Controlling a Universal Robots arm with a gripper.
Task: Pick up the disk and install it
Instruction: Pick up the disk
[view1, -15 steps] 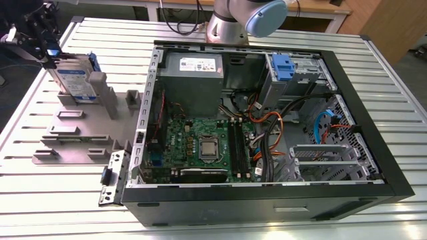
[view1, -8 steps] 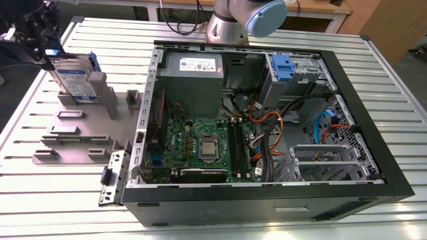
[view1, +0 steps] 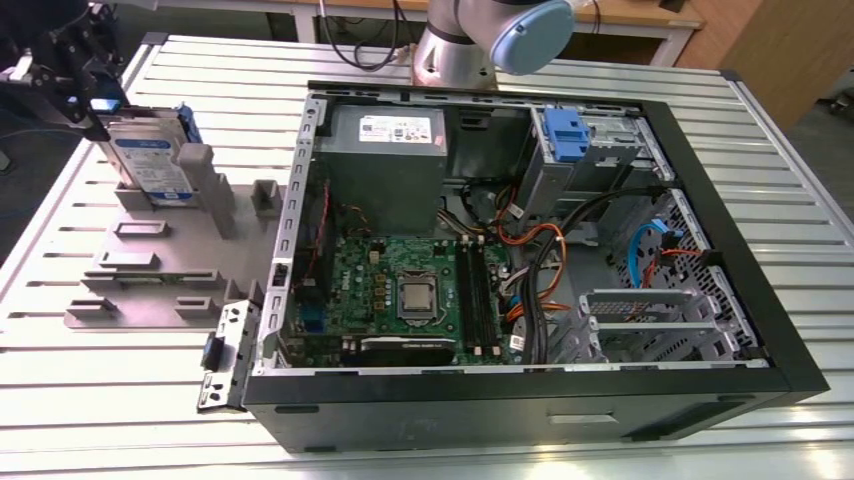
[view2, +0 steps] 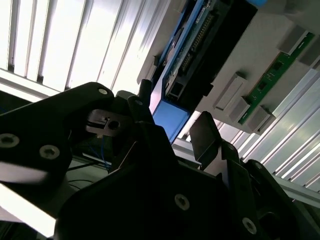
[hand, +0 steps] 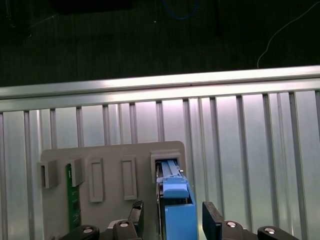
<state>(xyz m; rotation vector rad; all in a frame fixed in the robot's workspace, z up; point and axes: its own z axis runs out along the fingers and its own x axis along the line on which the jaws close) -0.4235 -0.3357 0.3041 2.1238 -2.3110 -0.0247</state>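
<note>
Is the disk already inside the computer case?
No, the disk stands in the grey holder outside the case, at the exterior view's left.

We read no text here: label (view1: 151, 168) on the disk (view1: 134, 140) and white sticker (view1: 395, 128) on the power supply (view1: 374, 165) are both illegible.

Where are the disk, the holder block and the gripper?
disk (view1: 142, 162): exterior view, labelled silver face.
holder block (view1: 180, 250): exterior view, flat grey base.
gripper (hand: 174, 219): first wrist view, midway between its open fingers, astride the disk.
</note>
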